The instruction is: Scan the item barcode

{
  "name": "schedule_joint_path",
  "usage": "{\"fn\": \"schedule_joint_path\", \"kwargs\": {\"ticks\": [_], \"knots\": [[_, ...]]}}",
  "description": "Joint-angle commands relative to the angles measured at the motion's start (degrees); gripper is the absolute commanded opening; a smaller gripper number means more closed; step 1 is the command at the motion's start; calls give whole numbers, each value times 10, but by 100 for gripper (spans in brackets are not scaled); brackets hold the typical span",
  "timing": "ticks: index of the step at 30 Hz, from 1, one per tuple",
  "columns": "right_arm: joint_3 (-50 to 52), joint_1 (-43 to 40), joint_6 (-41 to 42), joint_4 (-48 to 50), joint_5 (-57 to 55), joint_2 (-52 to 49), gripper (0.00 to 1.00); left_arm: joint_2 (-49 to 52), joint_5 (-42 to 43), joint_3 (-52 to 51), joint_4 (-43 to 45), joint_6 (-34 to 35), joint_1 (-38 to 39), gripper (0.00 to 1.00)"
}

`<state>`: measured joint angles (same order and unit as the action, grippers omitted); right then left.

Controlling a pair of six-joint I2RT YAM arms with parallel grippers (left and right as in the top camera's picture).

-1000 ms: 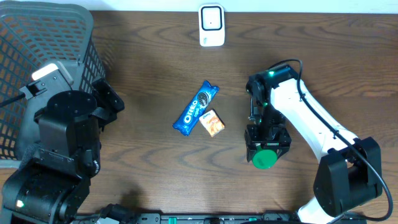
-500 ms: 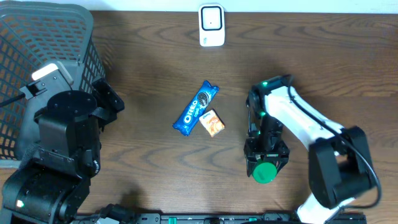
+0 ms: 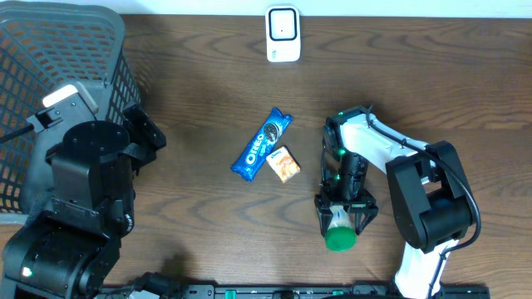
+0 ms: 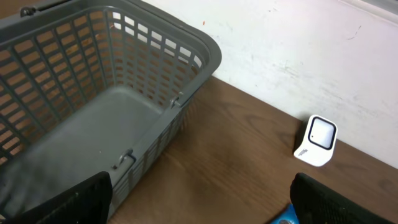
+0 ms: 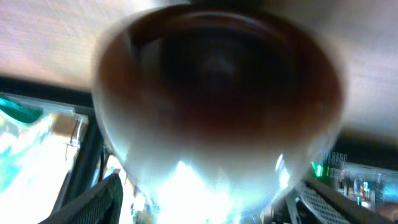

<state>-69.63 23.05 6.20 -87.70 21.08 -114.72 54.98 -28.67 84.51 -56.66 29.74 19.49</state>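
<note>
Between right gripper [image 3: 340,223] fingers sits a green-capped bottle [image 3: 338,239], hold unclear, left gripper [image 4: 208,202] splayed; we're letting the bottle go.

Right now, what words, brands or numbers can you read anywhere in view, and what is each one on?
"OREO": on the blue packet.
Print on the small orange packet: too small to read.
Nothing legible on the white scanner.
Any label on the green-capped item: too blurred to read.
</note>
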Motion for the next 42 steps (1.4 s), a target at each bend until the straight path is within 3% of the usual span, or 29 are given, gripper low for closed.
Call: {"fn": "schedule_joint_path", "kwargs": {"ticks": [1, 12, 16, 22, 26, 30, 34, 42], "knots": [[-10, 5, -11, 12, -2, -4, 77, 0, -7, 2, -1, -8, -2, 91], [-123, 6, -10, -19, -30, -4, 86, 0, -7, 2, -1, -8, -2, 91], [-156, 6, 17, -35, -70, -3, 99, 0, -7, 2, -1, -8, -2, 91], [-235, 6, 66, -55, -105, 14, 99, 0, -7, 2, -1, -8, -2, 91], [-268, 6, 106, -18, -116, 76, 99, 0, -7, 2, -1, -8, -2, 91], [-266, 10, 160, 55, -181, 171, 99, 0, -7, 2, -1, -8, -2, 91], [-237, 13, 241, 65, -250, 251, 99, 0, -7, 2, -1, -8, -2, 91], [-47, 100, 348, 73, -253, 394, 99, 0, -7, 2, -1, -8, -2, 91]]}}
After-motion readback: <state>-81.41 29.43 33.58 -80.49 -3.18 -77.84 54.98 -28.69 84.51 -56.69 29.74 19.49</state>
